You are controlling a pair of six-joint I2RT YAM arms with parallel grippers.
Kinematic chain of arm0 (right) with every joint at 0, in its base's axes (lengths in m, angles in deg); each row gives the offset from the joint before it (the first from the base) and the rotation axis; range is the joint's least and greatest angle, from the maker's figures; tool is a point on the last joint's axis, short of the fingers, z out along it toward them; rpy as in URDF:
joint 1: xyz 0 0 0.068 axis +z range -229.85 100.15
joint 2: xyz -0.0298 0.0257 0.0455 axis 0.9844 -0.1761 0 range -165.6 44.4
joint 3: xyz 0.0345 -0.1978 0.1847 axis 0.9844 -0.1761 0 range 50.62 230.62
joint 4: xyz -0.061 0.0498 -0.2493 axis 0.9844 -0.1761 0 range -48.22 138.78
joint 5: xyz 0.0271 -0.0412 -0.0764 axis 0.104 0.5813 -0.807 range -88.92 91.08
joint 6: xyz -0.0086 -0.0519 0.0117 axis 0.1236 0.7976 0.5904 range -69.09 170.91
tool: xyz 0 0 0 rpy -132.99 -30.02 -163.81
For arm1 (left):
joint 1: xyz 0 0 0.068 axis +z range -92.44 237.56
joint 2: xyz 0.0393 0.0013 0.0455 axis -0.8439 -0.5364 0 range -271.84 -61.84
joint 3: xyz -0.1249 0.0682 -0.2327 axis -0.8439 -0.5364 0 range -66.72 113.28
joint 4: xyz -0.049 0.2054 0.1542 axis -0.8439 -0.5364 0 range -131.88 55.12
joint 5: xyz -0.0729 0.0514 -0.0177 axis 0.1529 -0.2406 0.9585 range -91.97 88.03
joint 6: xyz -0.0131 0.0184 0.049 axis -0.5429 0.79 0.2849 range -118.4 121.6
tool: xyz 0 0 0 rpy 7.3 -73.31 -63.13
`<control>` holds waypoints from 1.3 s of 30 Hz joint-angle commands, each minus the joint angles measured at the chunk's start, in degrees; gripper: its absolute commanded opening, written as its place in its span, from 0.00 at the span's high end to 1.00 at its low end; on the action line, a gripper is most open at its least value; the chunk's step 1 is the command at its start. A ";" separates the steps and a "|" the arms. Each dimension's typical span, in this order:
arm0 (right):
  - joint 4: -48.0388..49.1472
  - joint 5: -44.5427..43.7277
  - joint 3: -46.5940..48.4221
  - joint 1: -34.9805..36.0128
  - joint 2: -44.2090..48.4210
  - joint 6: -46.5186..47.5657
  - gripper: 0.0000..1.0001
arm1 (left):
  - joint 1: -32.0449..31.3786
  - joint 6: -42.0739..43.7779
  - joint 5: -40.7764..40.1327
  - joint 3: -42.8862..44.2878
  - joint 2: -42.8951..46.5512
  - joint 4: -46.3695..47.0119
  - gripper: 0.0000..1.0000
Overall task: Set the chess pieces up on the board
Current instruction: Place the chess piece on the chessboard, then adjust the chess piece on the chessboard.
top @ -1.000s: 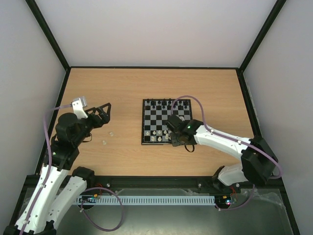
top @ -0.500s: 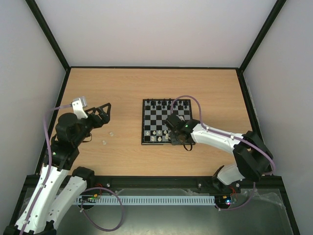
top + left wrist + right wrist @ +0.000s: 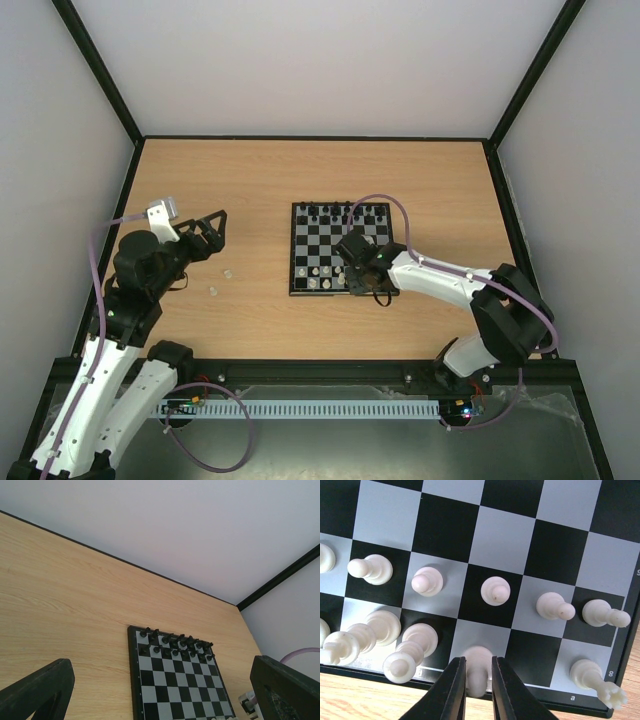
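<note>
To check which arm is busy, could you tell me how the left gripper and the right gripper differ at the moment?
The left gripper stands wide open and empty; the right gripper is slightly open around a white piece. The left hovers over the table left of the board; the right is at the board's near edge. Both have black fingers.

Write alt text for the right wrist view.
The right gripper is slightly open around a white piece on the edge row of the board, by its rim. Other white pieces stand or lean across the two nearest rows; wooden table shows below.
</note>
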 commanded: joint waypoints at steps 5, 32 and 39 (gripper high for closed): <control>-0.83 0.18 -0.55 -0.34 0.11 0.40 0.80 | 0.34 -0.14 -0.22 -0.44 -0.04 0.48 0.00; -1.66 9.52 9.06 1.09 -0.81 7.05 0.72 | 0.34 -0.33 -0.13 -0.15 -1.16 1.17 0.01; -1.40 8.19 9.91 2.05 -4.06 7.43 0.72 | 0.34 -0.41 -0.17 -0.18 -1.26 1.30 0.01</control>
